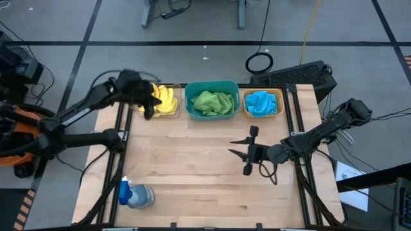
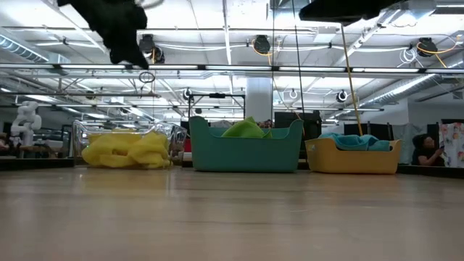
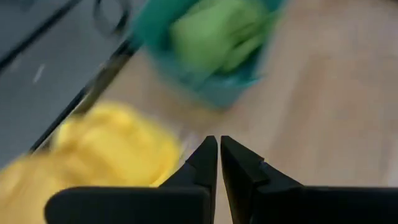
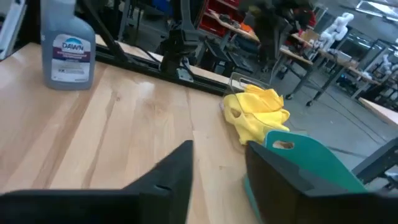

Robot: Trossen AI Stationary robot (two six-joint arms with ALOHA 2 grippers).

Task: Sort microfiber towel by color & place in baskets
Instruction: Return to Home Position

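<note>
Yellow towels (image 1: 166, 99) fill the clear basket (image 2: 80, 138) at the far left. Green towels (image 1: 214, 102) lie in the teal basket (image 1: 212, 83) in the middle, and a blue towel (image 1: 261, 102) lies in the orange basket (image 1: 280, 102) on the right. My left gripper (image 1: 149, 104) hangs shut and empty above the clear basket's near left corner, raised high in the low view (image 2: 119, 32). In its wrist view the left gripper (image 3: 219, 155) looks down on the yellow towels (image 3: 106, 146). My right gripper (image 1: 239, 151) is open and empty over the middle of the table, pointing left.
A blue spray bottle (image 1: 131, 194) stands near the table's near left corner and also shows in the right wrist view (image 4: 68, 46). The three baskets stand in a row along the far edge. Bare wood (image 1: 192, 167) stretches between the baskets and the near edge.
</note>
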